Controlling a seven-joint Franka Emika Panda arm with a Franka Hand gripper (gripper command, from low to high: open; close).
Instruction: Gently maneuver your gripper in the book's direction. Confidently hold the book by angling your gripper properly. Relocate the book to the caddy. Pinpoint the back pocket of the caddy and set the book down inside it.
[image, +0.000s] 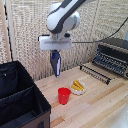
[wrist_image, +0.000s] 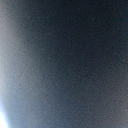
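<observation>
In the exterior view my gripper hangs below the white arm, above the wooden table's back middle. It is shut on the dark navy book, which hangs down from the fingers nearly edge-on and clear of the table. The black caddy stands at the exterior view's lower left, with its dividers showing inside, and the held book is up and to the right of it. The wrist view is filled by a blurred dark blue surface, the book, very close to the lens.
A red cup stands on the table below the book. Beside it lies a small plate with yellow food. A black toaster oven with its door folded down sits at the exterior view's right. A woven screen backs the scene.
</observation>
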